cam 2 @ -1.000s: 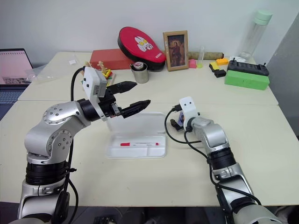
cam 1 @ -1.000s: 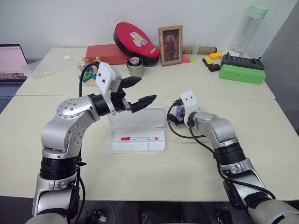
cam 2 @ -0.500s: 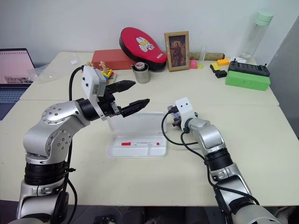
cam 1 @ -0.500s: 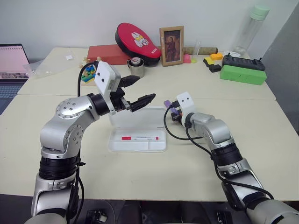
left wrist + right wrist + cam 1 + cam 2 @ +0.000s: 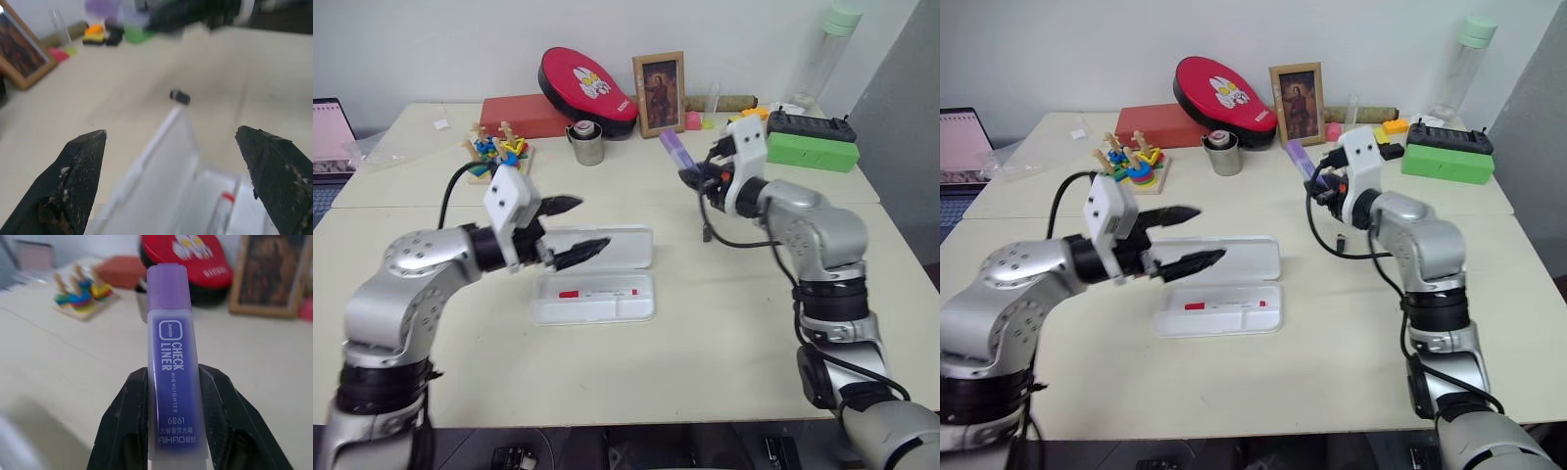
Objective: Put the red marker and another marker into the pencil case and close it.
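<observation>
Two cream tables (image 5: 724, 323) are standing pushed together, a seam running across between them. A plain white wall (image 5: 460, 39) is closing the far side. At the right, a grey panel (image 5: 906, 117) is rising beside the tables.

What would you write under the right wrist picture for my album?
Right gripper jaws shut on the purple marker, held above the table.

Office-like room: pale desks (image 5: 705, 333), laptop (image 5: 328, 132).
</observation>
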Controlling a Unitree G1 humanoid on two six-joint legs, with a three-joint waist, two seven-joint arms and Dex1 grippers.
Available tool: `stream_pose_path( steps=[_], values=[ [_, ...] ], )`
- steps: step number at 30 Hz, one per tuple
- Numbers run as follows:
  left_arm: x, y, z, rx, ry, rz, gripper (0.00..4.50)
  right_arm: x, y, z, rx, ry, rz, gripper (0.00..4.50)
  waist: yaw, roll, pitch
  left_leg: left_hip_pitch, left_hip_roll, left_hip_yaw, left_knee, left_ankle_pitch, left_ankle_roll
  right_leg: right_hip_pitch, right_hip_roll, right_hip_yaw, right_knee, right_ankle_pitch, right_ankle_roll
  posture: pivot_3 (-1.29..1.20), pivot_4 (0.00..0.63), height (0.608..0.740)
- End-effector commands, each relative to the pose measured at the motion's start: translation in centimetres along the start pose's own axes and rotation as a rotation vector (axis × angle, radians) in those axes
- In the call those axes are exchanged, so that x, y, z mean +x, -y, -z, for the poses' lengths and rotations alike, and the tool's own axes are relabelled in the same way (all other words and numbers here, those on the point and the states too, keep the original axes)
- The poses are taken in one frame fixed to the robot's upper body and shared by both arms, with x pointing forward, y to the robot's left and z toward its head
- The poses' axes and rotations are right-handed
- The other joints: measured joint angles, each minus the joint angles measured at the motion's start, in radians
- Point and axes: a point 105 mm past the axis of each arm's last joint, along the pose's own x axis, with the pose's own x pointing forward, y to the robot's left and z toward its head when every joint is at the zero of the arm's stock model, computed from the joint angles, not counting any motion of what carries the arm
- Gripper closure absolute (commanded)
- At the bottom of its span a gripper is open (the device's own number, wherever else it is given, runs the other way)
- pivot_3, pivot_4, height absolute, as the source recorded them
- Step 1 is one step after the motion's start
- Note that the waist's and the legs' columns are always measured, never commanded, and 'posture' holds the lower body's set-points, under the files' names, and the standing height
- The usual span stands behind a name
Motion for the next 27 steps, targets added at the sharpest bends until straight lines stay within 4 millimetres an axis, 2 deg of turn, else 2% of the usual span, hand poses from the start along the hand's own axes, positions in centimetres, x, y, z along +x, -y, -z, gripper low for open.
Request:
stream_pose_path(
  steps=[1, 5, 11, 14, 19, 27],
  values=[
    [-3.1, 0.1, 0.4, 0.036, -0.059, -0.014, 0.0, -1.9, -5.3, -1.0, -0.156, 0.047, -0.352, 3.41, 0.0, 0.0, 0.0, 0.0, 0.0, 0.0, 0.0, 0.0, 0.0, 0.0, 0.0, 0.0, 0.0, 0.0, 0.0, 0.0, 0.15, 0.74],
    [-6.1, 1.0, 2.3, -0.011, -0.155, -0.016, 0.0, -2.4, -8.3, 1.3, -0.238, -0.072, -0.521, 3.41, -0.002, 0.001, 0.0, 0.001, 0.0, 0.0, 0.0, 0.0, 0.0, 0.0, 0.0, 0.001, 0.0, 0.0, 0.0, 0.0, 0.15, 0.74],
    [-9.5, 3.4, 6.5, -0.127, -0.271, -0.048, 0.0, -0.4, -10.8, 5.4, -0.375, -0.231, -0.586, 3.41, 0.0, 0.0, 0.0, 0.001, 0.0, 0.001, 0.0, 0.0, 0.0, -0.001, 0.0, 0.001, 0.0, 0.0, -0.001, 0.0, 0.15, 0.74],
    [-10.3, 4.3, 8.2, -0.162, -0.302, -0.075, 0.0, 1.2, -12.5, 7.0, -0.42, -0.287, -0.628, 3.41, 0.002, 0.0, 0.0, 0.001, 0.0, 0.001, 0.0, 0.0, 0.0, -0.001, 0.0, 0.001, 0.0, 0.0, -0.001, 0.0, 0.15, 0.74],
    [-10.5, 5.2, 8.6, -0.175, -0.291, -0.114, 0.0, 3.0, -15.3, 8.8, -0.434, -0.34, -0.686, 3.41, 0.006, -0.002, -0.001, 0.001, 0.0, 0.0, 0.0, 0.0, 0.0, -0.001, 0.0, 0.0, 0.001, 0.0, -0.001, 0.0, 0.15, 0.74],
    [-11.3, 6.4, 8.1, -0.191, -0.289, -0.14, 0.0, 4.0, -16.0, 10.9, -0.465, -0.399, -0.701, 3.41, 0.008, -0.003, -0.001, 0.001, 0.0, 0.0, 0.0, 0.0, 0.0, -0.001, 0.0, 0.0, 0.0, 0.0, -0.001, 0.0, 0.15, 0.74]
  ],
)
